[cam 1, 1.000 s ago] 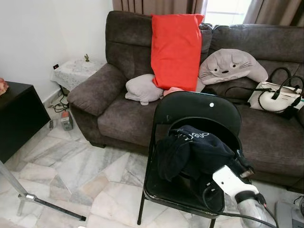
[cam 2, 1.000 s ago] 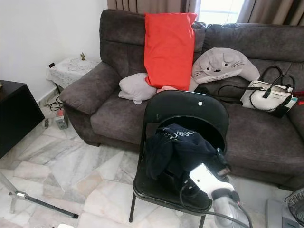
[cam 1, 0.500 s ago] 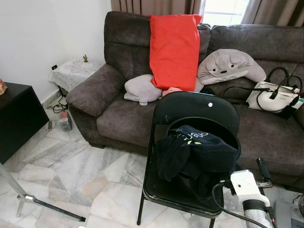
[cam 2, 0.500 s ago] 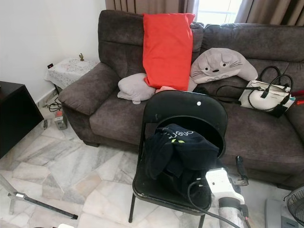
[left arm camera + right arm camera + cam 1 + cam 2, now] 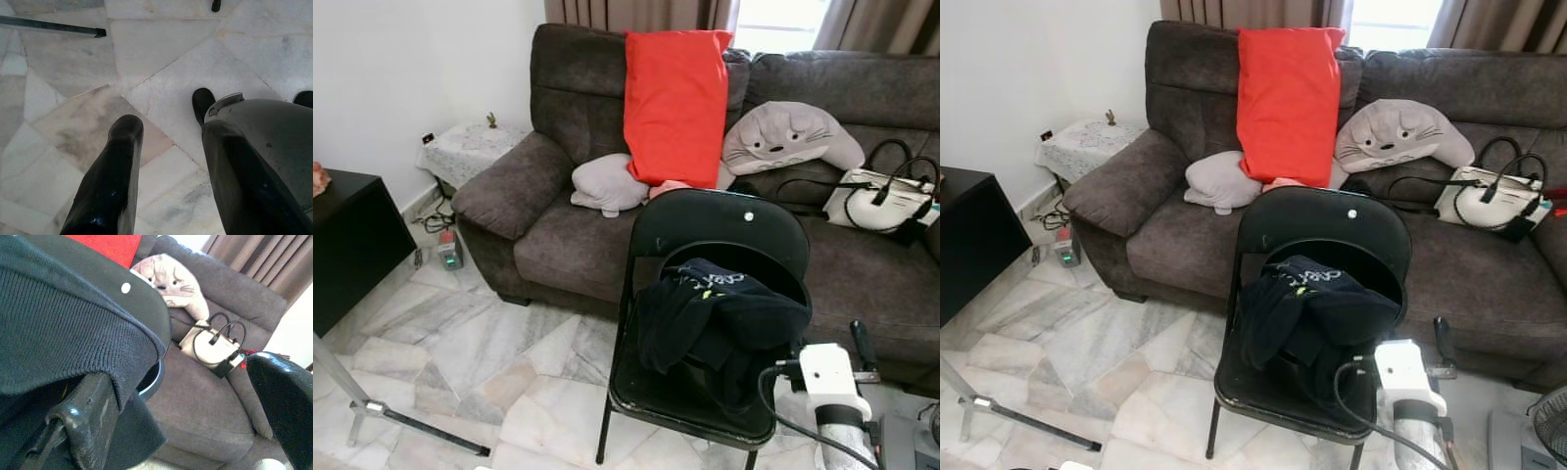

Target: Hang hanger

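A dark navy garment [image 5: 720, 313] lies heaped on the seat of a black folding chair [image 5: 720, 220] in front of the sofa. I cannot make out a hanger in it. My right gripper [image 5: 822, 345] is at the chair's right side, low, open. In the right wrist view one of its fingers [image 5: 93, 416] sits under the garment's [image 5: 58, 333] hem and the other stands well apart over the sofa seat. My left gripper [image 5: 171, 147] hangs idle over the marble floor, open and holding nothing.
A brown sofa [image 5: 558, 225] stands behind the chair with a red pillow [image 5: 675, 98], a grey plush cushion [image 5: 793, 137] and a white handbag [image 5: 881, 196]. A black cabinet [image 5: 347, 245] and a metal stand's leg [image 5: 411, 423] are at the left. Marble floor lies open between them.
My right gripper has shifted to the chair's right side, one finger still under the garment's hem and the other now standing clear beside the seat. The garment has settled slightly.
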